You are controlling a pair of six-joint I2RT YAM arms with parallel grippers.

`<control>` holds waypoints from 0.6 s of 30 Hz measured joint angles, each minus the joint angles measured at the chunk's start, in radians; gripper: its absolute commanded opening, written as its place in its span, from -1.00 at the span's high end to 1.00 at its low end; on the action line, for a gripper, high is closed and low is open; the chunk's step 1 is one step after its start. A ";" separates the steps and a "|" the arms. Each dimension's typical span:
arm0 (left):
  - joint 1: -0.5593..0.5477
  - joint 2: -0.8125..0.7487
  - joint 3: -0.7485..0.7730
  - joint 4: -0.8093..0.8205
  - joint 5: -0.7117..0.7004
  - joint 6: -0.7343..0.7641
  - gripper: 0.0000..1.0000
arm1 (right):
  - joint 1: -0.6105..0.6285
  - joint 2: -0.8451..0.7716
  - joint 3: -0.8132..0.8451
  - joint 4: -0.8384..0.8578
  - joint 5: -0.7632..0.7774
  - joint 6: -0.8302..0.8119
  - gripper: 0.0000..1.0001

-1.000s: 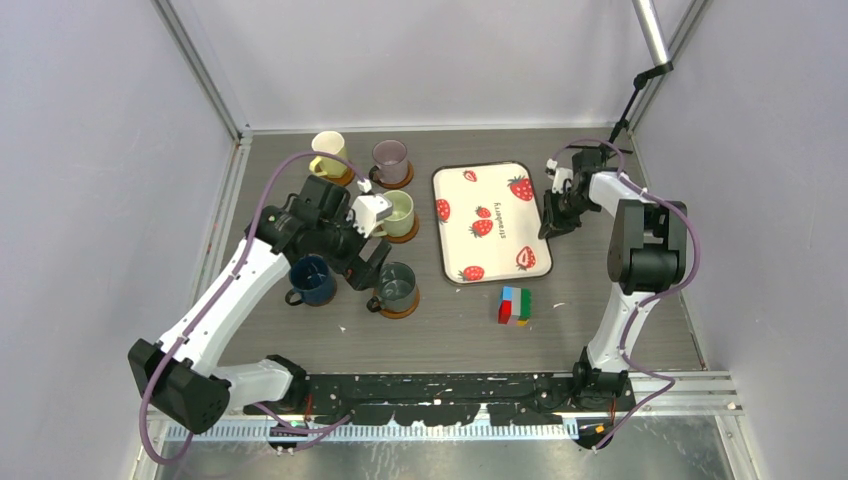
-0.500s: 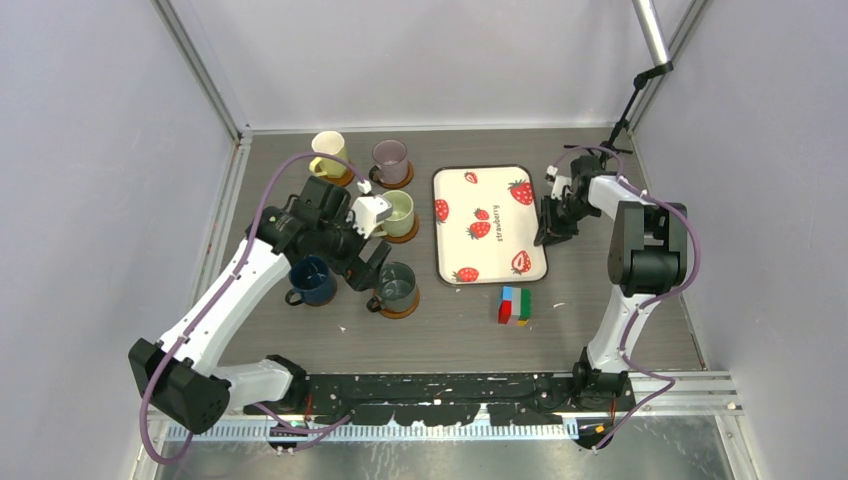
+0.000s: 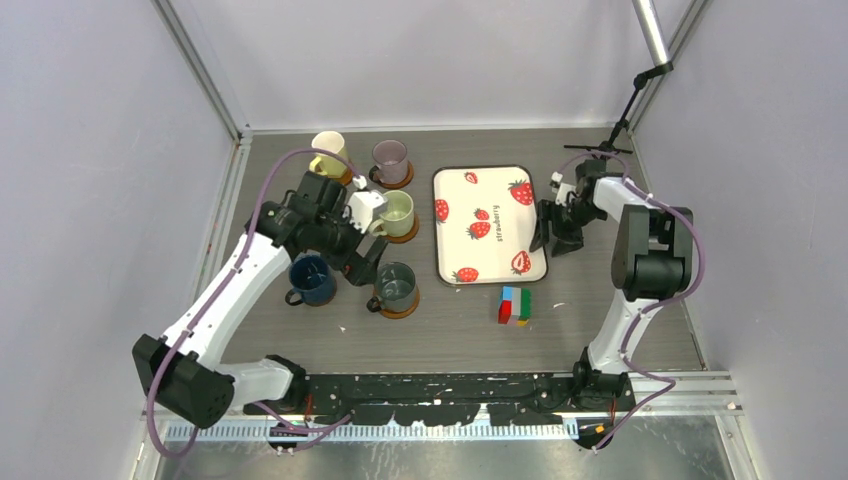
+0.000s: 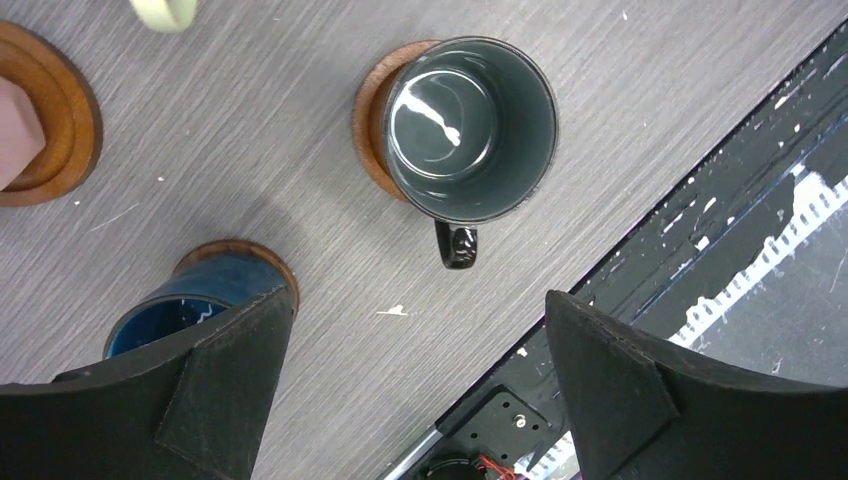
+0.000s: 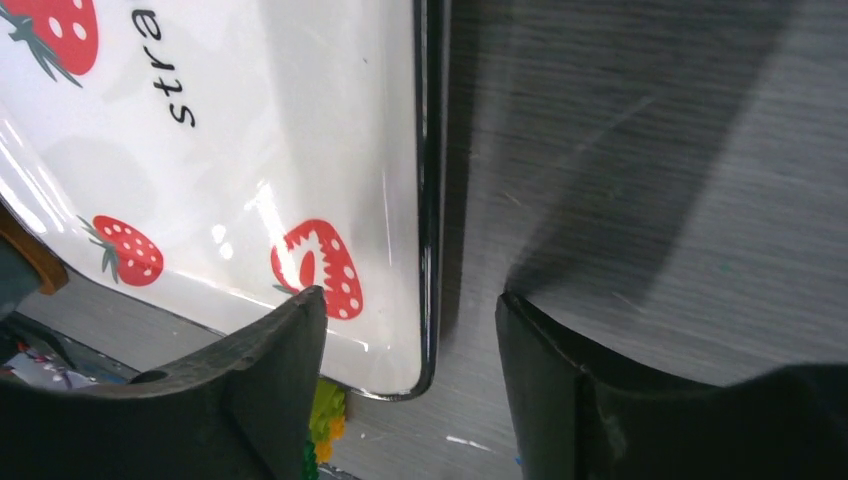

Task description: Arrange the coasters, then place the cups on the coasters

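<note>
**Soft, even light from overhead**

Bright and sharp all round. A white glare streak sits inside the grey cup (image 4: 470, 125); the glossy tray (image 5: 250, 120) shines in patches. Broad soft shadows fall across the table (image 5: 650, 150) beside it.
</note>
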 measured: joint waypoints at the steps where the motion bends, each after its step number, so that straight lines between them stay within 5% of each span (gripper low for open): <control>1: 0.015 0.009 0.008 -0.004 0.006 0.000 -0.99 | -0.010 -0.006 0.000 -0.008 -0.006 0.002 -0.65; 8: 0.170 0.139 0.161 -0.022 0.067 0.007 -0.99 | -0.080 -0.140 0.026 -0.060 -0.046 0.002 -0.69; 18: 0.548 0.375 0.414 0.016 0.193 0.021 -0.99 | -0.101 -0.379 0.102 -0.068 -0.097 0.009 -0.75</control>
